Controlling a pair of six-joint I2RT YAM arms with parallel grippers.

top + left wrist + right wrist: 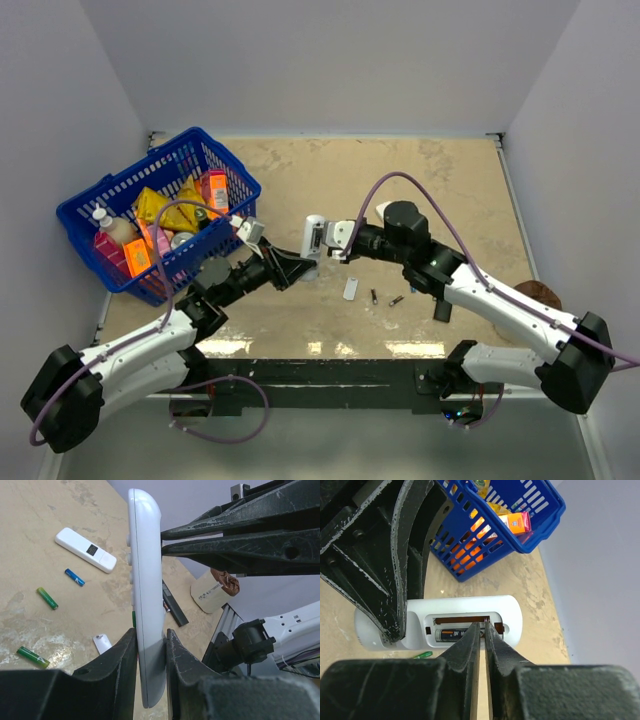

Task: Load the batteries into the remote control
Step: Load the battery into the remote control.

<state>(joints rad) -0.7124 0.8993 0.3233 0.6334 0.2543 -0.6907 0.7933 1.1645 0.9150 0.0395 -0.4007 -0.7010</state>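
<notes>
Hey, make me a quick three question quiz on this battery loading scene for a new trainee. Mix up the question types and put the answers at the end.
1. True or false: the open compartment of the remote control is empty.
2. The left gripper is: A. open and empty B. shut on the remote control C. out of view
3. Fill in: the loose battery lying nearest the wider white remote is coloured ___.
Key: 1. False, a dark battery lies in it. 2. B. 3. Blue, the blue battery.
</notes>
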